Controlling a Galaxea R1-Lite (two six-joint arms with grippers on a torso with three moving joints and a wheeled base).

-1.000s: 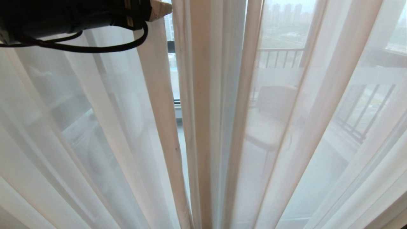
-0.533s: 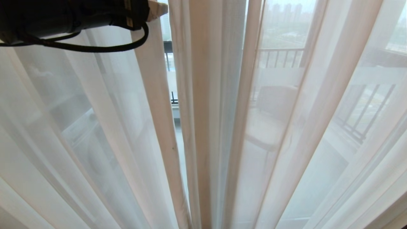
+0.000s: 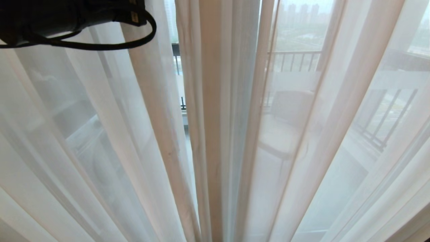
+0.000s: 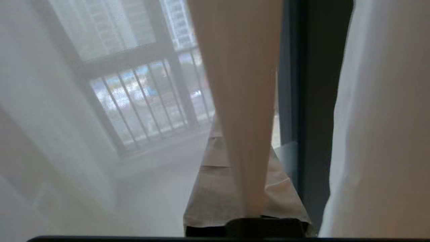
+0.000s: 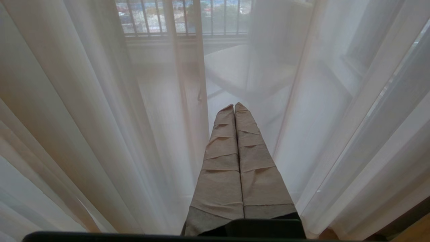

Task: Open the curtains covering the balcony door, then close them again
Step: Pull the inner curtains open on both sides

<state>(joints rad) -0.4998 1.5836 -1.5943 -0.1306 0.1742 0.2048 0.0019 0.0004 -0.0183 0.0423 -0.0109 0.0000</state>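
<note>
Sheer, beige-edged curtains [image 3: 215, 134] hang before the balcony door [image 4: 312, 111], whose dark frame only the left wrist view shows. The left gripper [image 4: 248, 201] pinches one fold; the right gripper [image 5: 234, 108] is clenched empty.

No readable text, label or number shows anywhere.

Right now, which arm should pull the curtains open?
Left. The left gripper is shut on a fold of the curtains beside the gap, so it could likely drag it aside. The right gripper is shut, holding nothing.
</note>
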